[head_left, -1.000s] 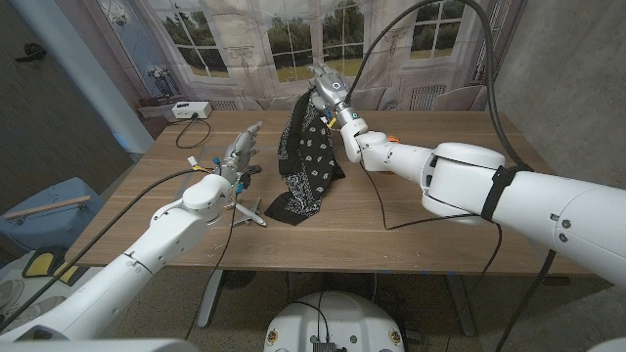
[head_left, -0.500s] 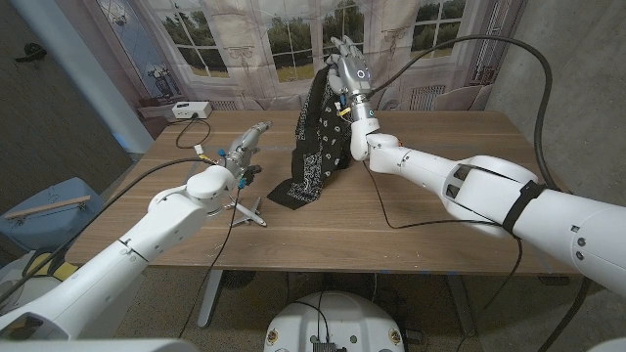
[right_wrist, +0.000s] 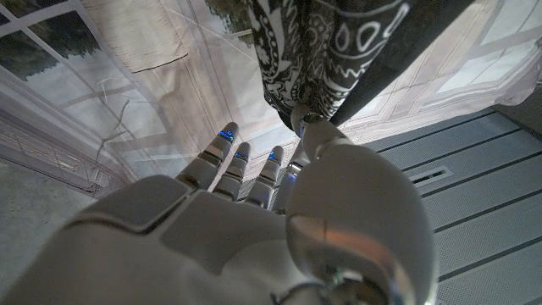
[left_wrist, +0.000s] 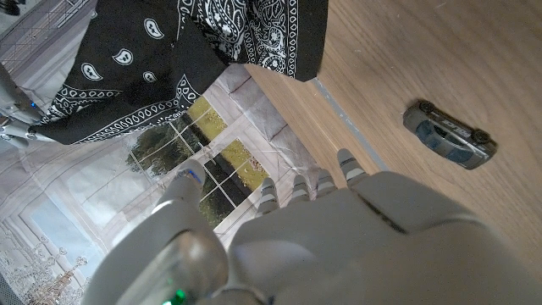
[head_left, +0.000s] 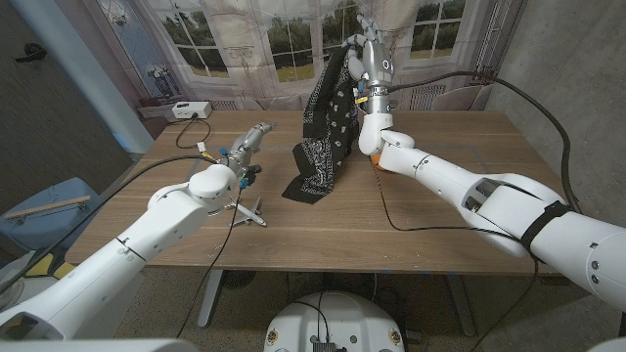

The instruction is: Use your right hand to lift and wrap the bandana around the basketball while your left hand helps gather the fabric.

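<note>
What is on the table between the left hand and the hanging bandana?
In the head view, a small dark toy car lies between the left hand and the bandana.

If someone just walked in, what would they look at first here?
Probably the black bandana with white paisley patterns, hanging high over the wooden table from the right hand, its lower end draped on the wood. Next, the left hand waiting over the table's left side, holding nothing. Near it lie a small toy airplane and a little toy car.
</note>
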Available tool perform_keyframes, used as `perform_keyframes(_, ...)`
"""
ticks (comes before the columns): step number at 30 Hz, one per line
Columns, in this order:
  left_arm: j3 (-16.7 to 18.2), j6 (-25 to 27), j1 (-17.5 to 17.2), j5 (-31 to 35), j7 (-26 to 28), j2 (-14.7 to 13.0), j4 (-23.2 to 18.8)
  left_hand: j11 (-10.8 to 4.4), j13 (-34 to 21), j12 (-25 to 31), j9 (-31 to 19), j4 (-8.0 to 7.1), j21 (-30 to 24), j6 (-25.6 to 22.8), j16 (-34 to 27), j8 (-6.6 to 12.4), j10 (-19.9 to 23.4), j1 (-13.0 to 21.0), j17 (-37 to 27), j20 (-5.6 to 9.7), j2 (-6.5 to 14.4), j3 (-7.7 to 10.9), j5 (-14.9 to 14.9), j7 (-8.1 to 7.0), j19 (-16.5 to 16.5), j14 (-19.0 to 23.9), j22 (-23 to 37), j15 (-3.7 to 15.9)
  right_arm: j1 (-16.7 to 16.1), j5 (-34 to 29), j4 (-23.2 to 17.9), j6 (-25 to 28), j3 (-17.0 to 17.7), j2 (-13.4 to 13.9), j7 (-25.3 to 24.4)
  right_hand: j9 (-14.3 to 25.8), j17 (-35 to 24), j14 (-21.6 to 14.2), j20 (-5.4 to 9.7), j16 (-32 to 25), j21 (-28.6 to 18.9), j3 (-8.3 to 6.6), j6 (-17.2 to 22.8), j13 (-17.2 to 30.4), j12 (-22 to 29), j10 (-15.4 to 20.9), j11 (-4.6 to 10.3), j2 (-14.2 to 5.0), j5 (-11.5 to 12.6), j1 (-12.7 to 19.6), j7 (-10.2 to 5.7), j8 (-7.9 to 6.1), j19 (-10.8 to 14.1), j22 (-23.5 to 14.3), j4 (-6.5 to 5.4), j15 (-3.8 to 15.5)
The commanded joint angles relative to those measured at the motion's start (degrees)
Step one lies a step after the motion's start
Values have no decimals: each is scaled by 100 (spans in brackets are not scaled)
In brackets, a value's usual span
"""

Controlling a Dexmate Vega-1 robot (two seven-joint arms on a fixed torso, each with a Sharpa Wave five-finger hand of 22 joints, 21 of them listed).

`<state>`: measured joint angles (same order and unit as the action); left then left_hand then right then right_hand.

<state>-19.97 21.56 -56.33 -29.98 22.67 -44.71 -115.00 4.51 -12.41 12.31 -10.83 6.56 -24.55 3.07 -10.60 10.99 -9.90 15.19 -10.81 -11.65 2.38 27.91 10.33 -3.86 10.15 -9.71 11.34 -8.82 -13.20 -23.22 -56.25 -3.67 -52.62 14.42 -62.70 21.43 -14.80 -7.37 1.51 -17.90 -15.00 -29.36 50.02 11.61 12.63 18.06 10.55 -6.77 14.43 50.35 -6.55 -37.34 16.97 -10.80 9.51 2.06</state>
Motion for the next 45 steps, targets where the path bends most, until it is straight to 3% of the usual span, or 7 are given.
perform_keyframes(1, -5, 123, -16, 88, 25, -43, -40, 59, -14, 23, -6, 81, 17, -4, -42, 39, -81, 128, -7, -45, 18, 23, 4, -119, 408, -213, 12, -47, -554, 580, -951, -875, 1001, 261, 595, 52, -53, -69, 73, -66, -9, 401, -66, 35, -25, 65, 14, -56, 35, -35, -17, -54, 22, -23, -309, 730)
perform_keyframes(10, -56, 317, 54, 277, 86, -140, -139, 68, -21, 63, -7, 194, 8, -17, -77, 59, -27, 312, -7, -38, 55, 82, 7, -285, 325, -140, 17, -92, -746, 784, -1663, -952, 1490, 305, 1039, 84, -112, -61, 100, -109, -25, 544, -102, 43, -46, 55, 37, -101, 52, -51, -59, -103, 54, -28, -326, 737)
perform_keyframes(22, -69, 263, 84, 322, 23, -93, -51, 69, -25, 67, -6, 254, 11, 3, -74, 59, -41, 432, -7, -46, 65, 113, 4, -267, 294, -140, 20, -97, -1028, 1204, -2487, -1086, 1988, 383, 1850, 113, -177, -28, 132, -144, -27, 687, -145, 50, -60, 46, 42, -145, 69, -63, -122, -149, 41, -36, -343, 746)
perform_keyframes(29, -184, 392, 178, 504, 26, -136, -111, 84, -27, 74, -6, 281, 14, -12, -80, 69, -38, 493, -6, -46, 56, 123, 2, -273, 276, -122, 21, -122, -1303, 1781, -3629, -515, 2314, 897, 3144, 108, -198, 14, 126, -144, -28, 736, -148, 52, -69, 29, 28, -162, 79, -51, -126, -164, 34, -39, -337, 725)
perform_keyframes(32, -241, 363, 220, 572, -24, -130, -81, 88, -27, 78, -7, 291, 13, -36, -85, 81, -33, 515, -6, -45, 46, 123, 3, -288, 264, -109, 21, -129, -1405, 2300, -4397, 57, 2570, 1317, 4005, 118, -207, 38, 134, -141, -25, 764, -174, 53, -72, 24, 27, -170, 83, -55, -136, -169, 20, -41, -342, 715)
perform_keyframes(36, -322, 258, 324, 599, -175, -66, 112, 89, -29, 96, -7, 315, 16, -88, -92, 103, 2, 573, -6, -46, 16, 123, 4, -308, 244, -85, 20, -136, -1465, 2922, -5043, 541, 2866, 1724, 4808, 126, -219, 98, 129, -127, -10, 802, -201, 55, -82, -2, 27, -188, 90, -53, -128, -177, -28, -44, -347, 669)
perform_keyframes(45, -668, 95, 817, 758, -596, 164, 709, 97, -30, 123, -7, 335, 25, -240, -93, 159, 54, 684, -6, -49, -21, 128, 6, -261, 220, -68, 21, -144, -1776, 3711, -5986, 943, 3458, 2178, 5238, 135, -245, 157, 84, -123, -6, 863, -255, 59, -98, -56, -64, -240, 107, -22, -76, -194, -64, -50, -347, 612)
